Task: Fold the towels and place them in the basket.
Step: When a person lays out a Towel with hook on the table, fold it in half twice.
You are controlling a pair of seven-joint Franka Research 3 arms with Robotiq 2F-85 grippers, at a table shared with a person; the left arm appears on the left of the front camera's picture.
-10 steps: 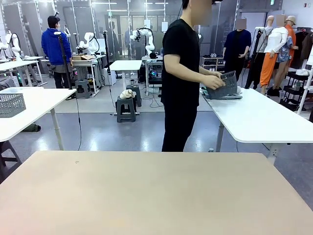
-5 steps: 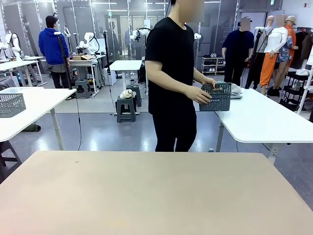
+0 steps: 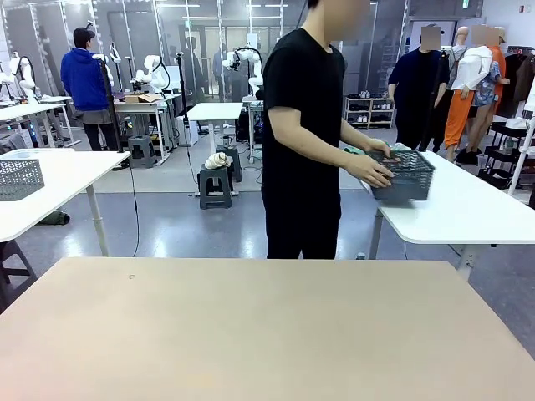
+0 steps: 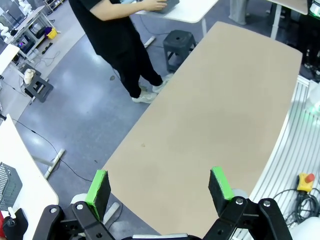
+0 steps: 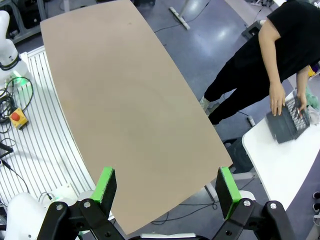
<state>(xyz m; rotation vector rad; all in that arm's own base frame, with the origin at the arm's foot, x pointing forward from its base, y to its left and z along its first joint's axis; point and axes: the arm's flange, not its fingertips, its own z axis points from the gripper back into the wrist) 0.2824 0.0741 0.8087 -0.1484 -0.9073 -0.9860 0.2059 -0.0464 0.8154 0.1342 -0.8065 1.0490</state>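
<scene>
A person in black stands beyond the far edge of the tan table (image 3: 267, 334) and holds the dark grey mesh basket (image 3: 405, 178) with both hands over the corner of a white side table (image 3: 468, 213). The right wrist view shows the basket (image 5: 284, 125) with a bit of pale green towel (image 5: 314, 100) beside it. My left gripper (image 4: 159, 187) hangs open high above the tan table (image 4: 210, 115), with nothing between its fingers. My right gripper (image 5: 166, 187) is open too, well above the table (image 5: 125, 100).
Another grey mesh basket (image 3: 18, 178) sits on a white table at the left. A dark stool (image 3: 216, 185) stands on the floor behind. Other people stand farther back in the room.
The person turned with the basket, lifting it off the side table and bringing it round; the basket is now level in both hands, farther right. Both grippers stayed still.
</scene>
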